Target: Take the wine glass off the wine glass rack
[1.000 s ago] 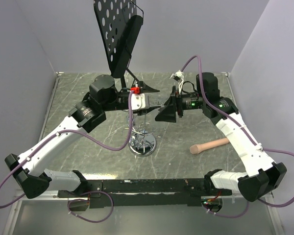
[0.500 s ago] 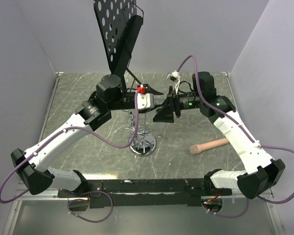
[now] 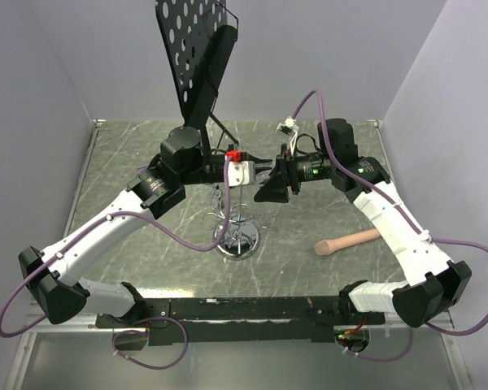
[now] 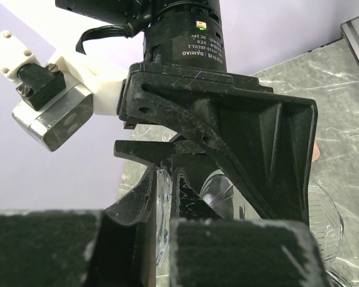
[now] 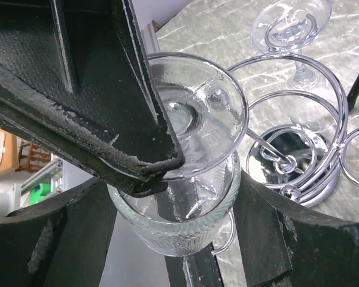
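A clear wine glass (image 5: 185,197) is held foot-up in the air, off the chrome wine glass rack (image 3: 237,237). My right gripper (image 5: 176,206) is closed round its bowl, with a finger against each side. My left gripper (image 4: 164,179) is shut on the rim of the glass's round foot (image 5: 212,113), and the thin disc shows edge-on between its fingers. In the top view both grippers meet above and behind the rack, left gripper (image 3: 257,171) facing right gripper (image 3: 271,184). The rack's shiny round base (image 5: 287,158) and wire loops (image 5: 314,98) lie just beyond the glass.
A second wine glass (image 5: 290,27) shows past the rack's loops. A black perforated music stand (image 3: 197,57) rises at the back centre, close behind the left wrist. A wooden roller (image 3: 347,241) lies on the marble table to the right of the rack.
The left arm has reached right, toward the right gripper, and its jaws have closed on the glass's foot. The right gripper has shifted slightly left and keeps its hold on the bowl.
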`<move>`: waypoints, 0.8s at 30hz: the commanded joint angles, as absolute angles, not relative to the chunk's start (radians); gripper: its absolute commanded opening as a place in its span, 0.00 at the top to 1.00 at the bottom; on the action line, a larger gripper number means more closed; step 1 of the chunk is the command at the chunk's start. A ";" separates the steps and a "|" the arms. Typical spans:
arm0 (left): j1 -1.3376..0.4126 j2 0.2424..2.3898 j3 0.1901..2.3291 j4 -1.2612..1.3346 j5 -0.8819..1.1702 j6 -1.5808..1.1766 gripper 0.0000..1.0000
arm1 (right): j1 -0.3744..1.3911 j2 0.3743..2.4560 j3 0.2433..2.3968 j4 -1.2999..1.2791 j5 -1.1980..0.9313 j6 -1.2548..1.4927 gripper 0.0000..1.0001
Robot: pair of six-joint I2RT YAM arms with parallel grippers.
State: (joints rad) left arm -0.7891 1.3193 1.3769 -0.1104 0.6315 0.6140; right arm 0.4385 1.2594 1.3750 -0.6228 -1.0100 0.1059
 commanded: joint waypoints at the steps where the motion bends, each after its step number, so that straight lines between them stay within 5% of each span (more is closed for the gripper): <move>1: -0.792 1.335 1.365 -0.120 0.598 0.600 0.99 | 0.454 1.249 1.453 -0.528 -1.081 0.084 0.91; 5: -0.790 1.336 1.351 -0.100 0.566 0.557 0.99 | 0.453 1.244 1.442 -0.514 -1.075 0.098 0.46; 10: -0.775 1.339 1.348 -0.092 0.534 0.502 0.99 | 0.443 1.241 1.443 -0.505 -1.052 0.123 0.00; 24: -0.712 1.358 1.341 -0.049 0.486 0.310 0.99 | 0.373 1.175 1.444 -0.623 -0.876 -0.078 0.00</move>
State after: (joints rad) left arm -0.7334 1.3540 1.3212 -0.0963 0.5201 0.4137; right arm 0.3893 1.2381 1.4242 -0.6159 -0.9287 0.0109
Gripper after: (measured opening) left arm 0.087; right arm 0.997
